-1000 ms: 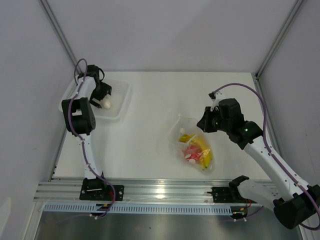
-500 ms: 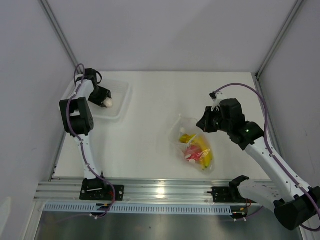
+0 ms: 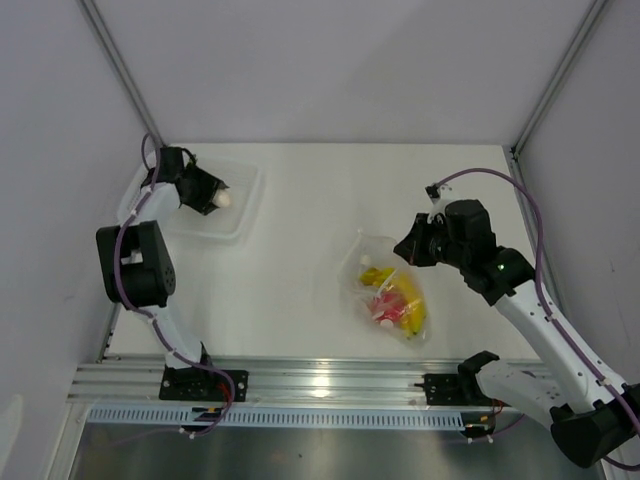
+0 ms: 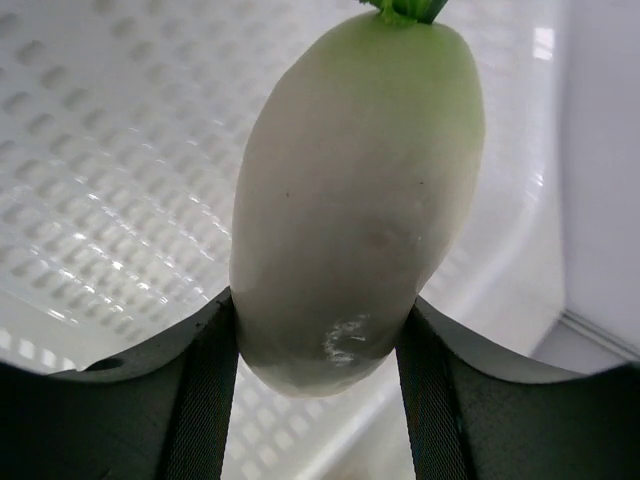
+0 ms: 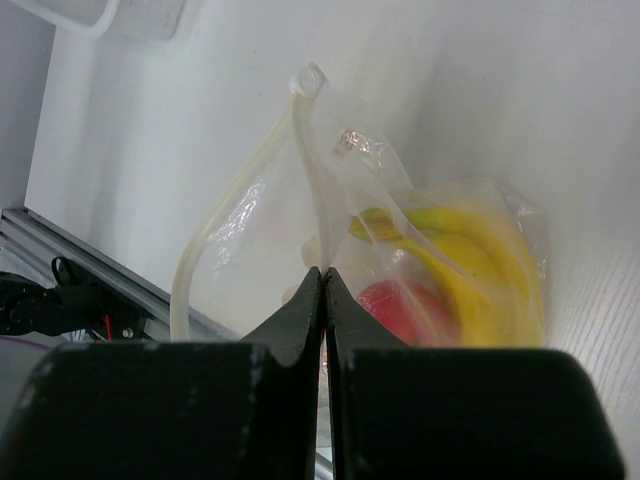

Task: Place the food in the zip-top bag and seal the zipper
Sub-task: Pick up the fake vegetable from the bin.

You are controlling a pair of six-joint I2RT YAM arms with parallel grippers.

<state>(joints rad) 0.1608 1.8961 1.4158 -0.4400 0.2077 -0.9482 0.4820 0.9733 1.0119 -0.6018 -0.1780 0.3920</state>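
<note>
1. From the top, your left gripper (image 3: 214, 194) holds the white radish (image 3: 224, 198) over the mesh basket (image 3: 245, 218). The zip-top bag (image 3: 385, 290) lies mid-table, well apart.
2. At the left wrist, both fingers (image 4: 205, 375) clamp the radish's lower sides.
3. At the right wrist, your right gripper (image 5: 322, 278) pinches the bag's edge. The banana bunch (image 5: 470, 250) and red apple (image 5: 405, 305) lie inside.

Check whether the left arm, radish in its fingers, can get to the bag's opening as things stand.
Probably yes: the right arm's fingers pinch the zip-top bag at its rim so its mouth gapes, and nothing stands between the radish over the basket and that mouth.
</note>
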